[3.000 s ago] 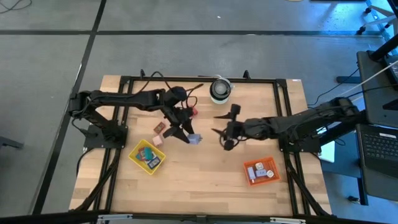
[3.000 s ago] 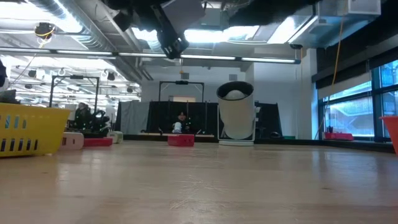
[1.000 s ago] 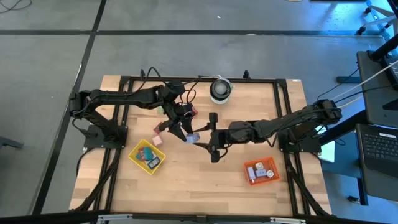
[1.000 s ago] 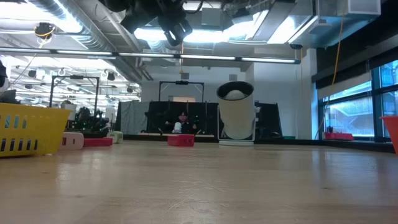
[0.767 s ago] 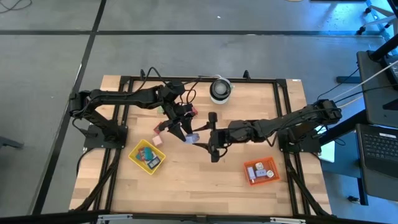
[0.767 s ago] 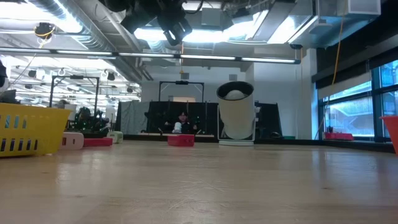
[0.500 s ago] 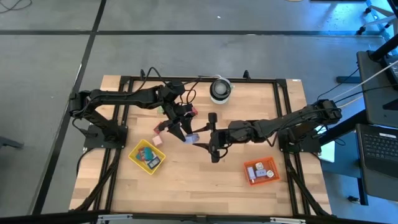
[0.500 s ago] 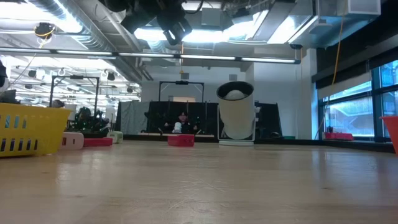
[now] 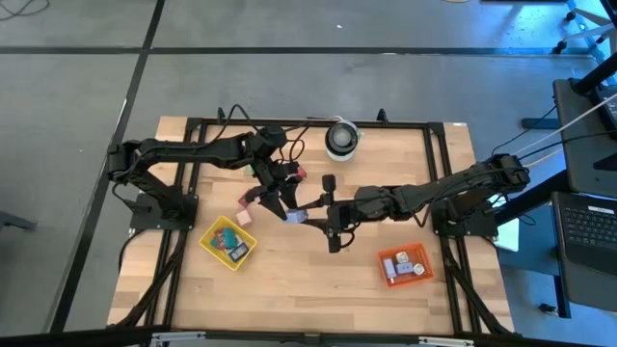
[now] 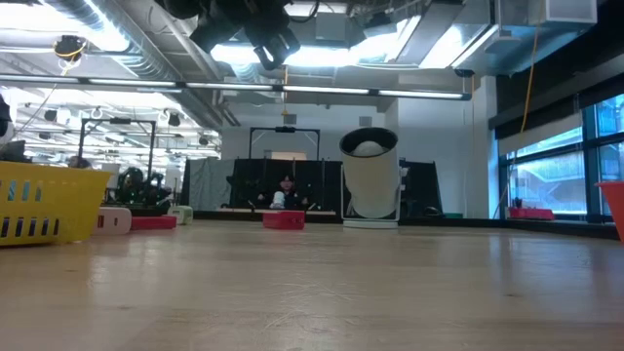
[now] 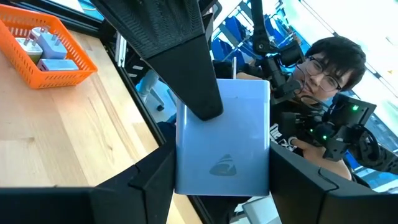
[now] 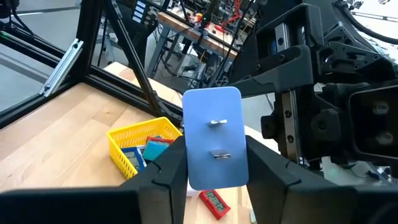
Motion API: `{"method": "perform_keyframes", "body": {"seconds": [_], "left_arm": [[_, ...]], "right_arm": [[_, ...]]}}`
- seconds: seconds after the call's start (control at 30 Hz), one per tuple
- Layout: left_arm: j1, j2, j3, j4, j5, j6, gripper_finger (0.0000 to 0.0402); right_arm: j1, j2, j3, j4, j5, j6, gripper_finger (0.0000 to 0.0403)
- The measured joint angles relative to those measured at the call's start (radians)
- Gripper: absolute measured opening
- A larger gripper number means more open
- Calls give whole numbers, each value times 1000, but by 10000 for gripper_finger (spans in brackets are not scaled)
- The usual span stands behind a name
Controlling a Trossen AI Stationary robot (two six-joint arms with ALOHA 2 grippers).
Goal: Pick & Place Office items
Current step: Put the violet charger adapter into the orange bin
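**Lavender block held between two tools above mid-surface**

A lavender block [image 9: 298, 216] was found raised above the middle of the wooden surface [image 9: 318, 280], gripped from both sides. The left tool [image 9: 280, 205] was clenched on it, and in the left wrist view the block [image 11: 222, 142] sat between that tool's fingers [image 11: 148, 176], with a finger of the other arm pressed on its face. A faint embossed emblem was noted there; no wording could be read. The right tool [image 9: 323, 218] was likewise closed on the block, whose two metal prongs were seen in the right wrist view [image 12: 215, 137].

Further pieces lay in the yellow tray [image 9: 228, 242] and the orange tray [image 9: 404, 264]. A red piece [image 12: 214, 202] carried marks too small to be read. A white canister [image 9: 341, 138] stood at the far edge. A person [image 11: 314, 74] was observed beyond the surface.
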Motion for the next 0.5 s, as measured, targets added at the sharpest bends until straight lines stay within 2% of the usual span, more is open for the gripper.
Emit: {"method": "perform_keyframes", "body": {"seconds": [0.3, 0.5], "left_arm": [[8, 0, 0, 43, -4, -46, 230], [52, -2, 76, 59, -18, -68, 237]], "right_arm": [[-5, -3, 5, -6, 4, -50, 124], [-33, -2, 108, -177, -25, -48, 124]]}}
